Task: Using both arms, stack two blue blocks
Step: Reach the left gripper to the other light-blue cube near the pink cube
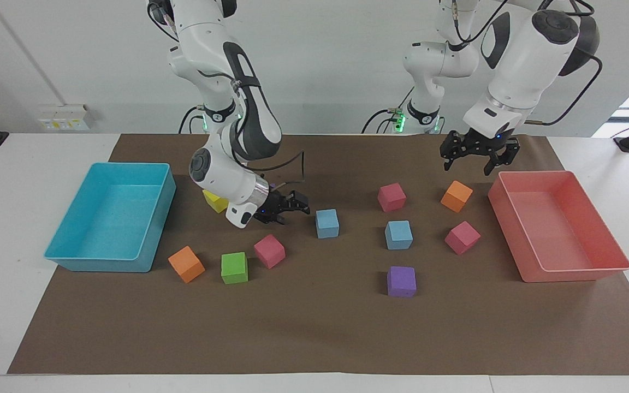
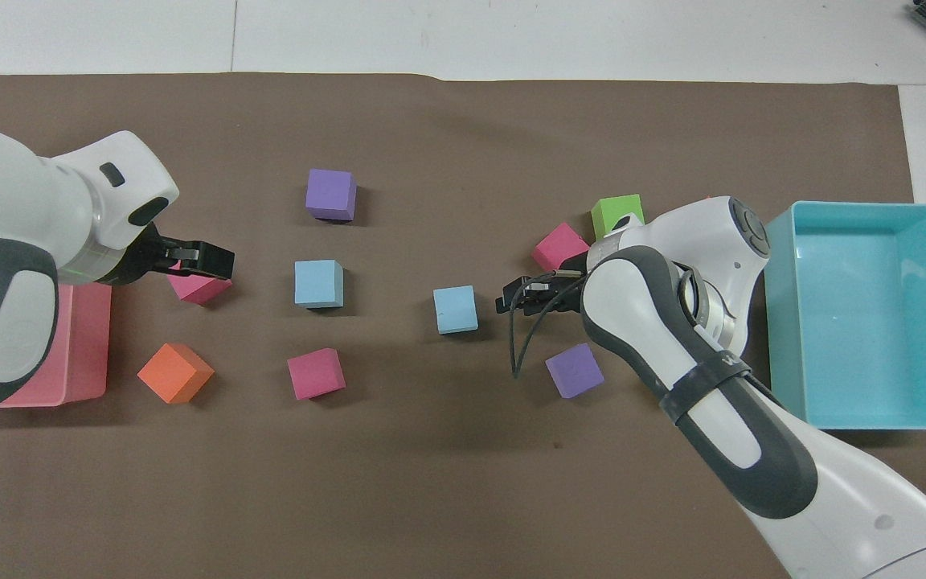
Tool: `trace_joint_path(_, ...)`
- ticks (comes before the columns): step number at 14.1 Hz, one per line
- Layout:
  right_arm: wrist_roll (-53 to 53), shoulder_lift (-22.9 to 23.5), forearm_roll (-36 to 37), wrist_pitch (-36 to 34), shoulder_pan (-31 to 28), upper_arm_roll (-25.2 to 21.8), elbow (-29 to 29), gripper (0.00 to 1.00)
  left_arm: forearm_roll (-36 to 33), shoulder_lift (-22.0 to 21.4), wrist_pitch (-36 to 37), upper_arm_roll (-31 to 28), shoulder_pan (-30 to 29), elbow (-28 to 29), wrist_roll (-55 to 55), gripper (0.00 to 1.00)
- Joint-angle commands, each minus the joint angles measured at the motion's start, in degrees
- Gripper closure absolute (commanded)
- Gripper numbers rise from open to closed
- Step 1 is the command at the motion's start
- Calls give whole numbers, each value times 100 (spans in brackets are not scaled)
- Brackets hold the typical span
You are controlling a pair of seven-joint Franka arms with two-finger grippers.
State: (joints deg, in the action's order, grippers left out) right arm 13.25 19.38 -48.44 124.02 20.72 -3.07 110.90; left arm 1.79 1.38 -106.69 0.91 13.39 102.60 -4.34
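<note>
Two blue blocks [image 1: 327, 223] [image 1: 398, 234] side by side mid-mat, apart, I see my right gripper [image 1: 291, 209] low just beside the first, fingers I cannot judge, my left gripper [image 1: 475, 155] spread wide above the pink cube [image 1: 456, 196] by the pink tray.
</note>
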Motion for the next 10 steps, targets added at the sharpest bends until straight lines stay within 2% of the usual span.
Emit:
trace_joint_path(1, 169, -75, -289, 114, -59, 35, 195, 100, -56, 309, -527, -73, 259, 128, -330, 0)
trace_joint_path(5, 204, 83, -315, 105, -129, 44, 187, 100, -126, 828, -1142, -82, 541, 251, -603, 0)
trace_joint_path(10, 248, 144, -779, -26, -261, 52, 187, 100, -135, 1048, -2048, -82, 620, 709, -839, 0)
